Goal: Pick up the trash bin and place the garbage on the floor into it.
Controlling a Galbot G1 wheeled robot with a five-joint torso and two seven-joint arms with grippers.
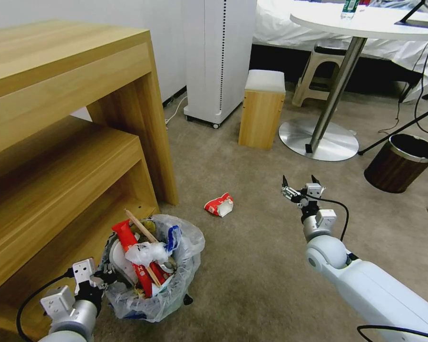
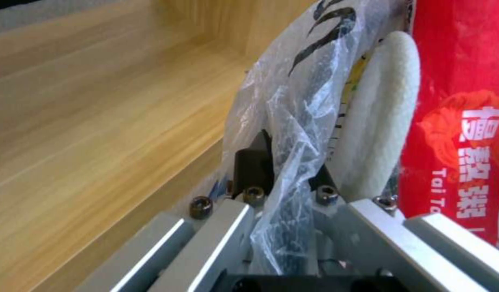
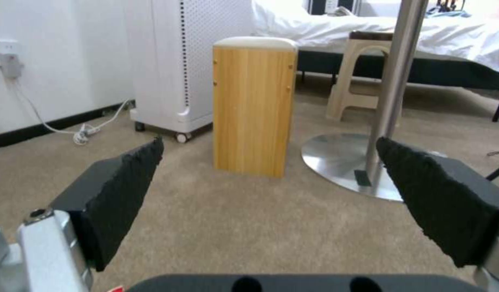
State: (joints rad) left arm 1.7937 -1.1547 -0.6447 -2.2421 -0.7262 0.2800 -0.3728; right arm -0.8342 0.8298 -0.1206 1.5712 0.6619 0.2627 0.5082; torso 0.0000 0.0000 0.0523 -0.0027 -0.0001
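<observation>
The trash bin (image 1: 150,289), lined with a crinkly clear bag, hangs at the lower left beside the wooden shelf, stuffed with red wrappers, a wooden stick and white pieces. My left gripper (image 1: 102,280) is shut on its rim; in the left wrist view the bag and rim (image 2: 293,162) sit pinched between the fingers, with a red wrapper (image 2: 466,121) beside them. One piece of garbage, a red and white wrapper (image 1: 219,204), lies on the carpet ahead. My right gripper (image 1: 300,185) hovers open to the right of that wrapper, with nothing between its black pads (image 3: 125,190).
A stepped wooden shelf unit (image 1: 66,142) fills the left. Ahead stand a white appliance (image 1: 218,57), a small wooden stool (image 1: 261,109), a round table on a steel base (image 1: 318,140) and a larger dark brown bin (image 1: 399,161). Cables run at the right.
</observation>
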